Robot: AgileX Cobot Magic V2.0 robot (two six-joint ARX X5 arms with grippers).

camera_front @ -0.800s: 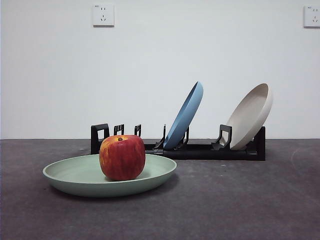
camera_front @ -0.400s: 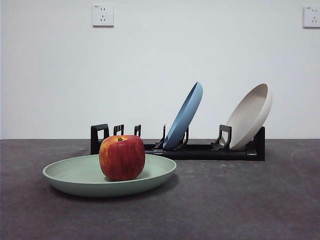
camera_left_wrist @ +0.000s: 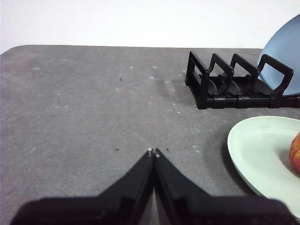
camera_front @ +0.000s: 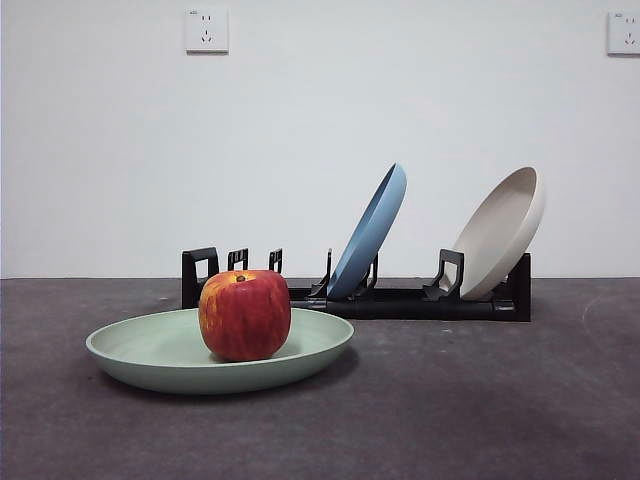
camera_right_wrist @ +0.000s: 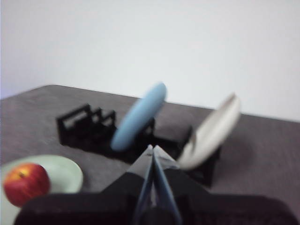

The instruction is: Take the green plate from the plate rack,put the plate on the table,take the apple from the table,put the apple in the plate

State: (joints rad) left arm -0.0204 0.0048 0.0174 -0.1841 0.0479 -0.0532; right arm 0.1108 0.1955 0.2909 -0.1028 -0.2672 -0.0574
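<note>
Standing across the back of the dark grey, matte bench [camera_front: 480, 400] is the long low black plate rack [camera_front: 400, 298] with its upright pegs and squared loop ends, and two plates lean in it: a blue round plate [camera_front: 372, 232] tilted in the middle slots and a cream-white round plate [camera_front: 500, 232] tilted at the far end, well apart from each other. The slots at the rack's other end, behind the fruit, hold nothing. On the white wall behind are two white wall sockets [camera_front: 206, 30], one near each upper corner of the front view. Nothing stands between the rack and the wide, shallow, pale sage-green plate [camera_front: 160, 355], which lies flat on the bench just in front of the rack's empty end. In the green plate sits the round red apple [camera_front: 244, 314] with yellow-orange streaks, stem dimple up, resting near the plate's middle. The left gripper [camera_left_wrist: 153, 152] hangs over bare bench beside the green plate's rim, its two black jaws pressed tip to tip with nothing between them. The right gripper [camera_right_wrist: 153, 149] is raised over the bench facing the rack, jaws likewise closed together and empty; that view is blurred.
</note>
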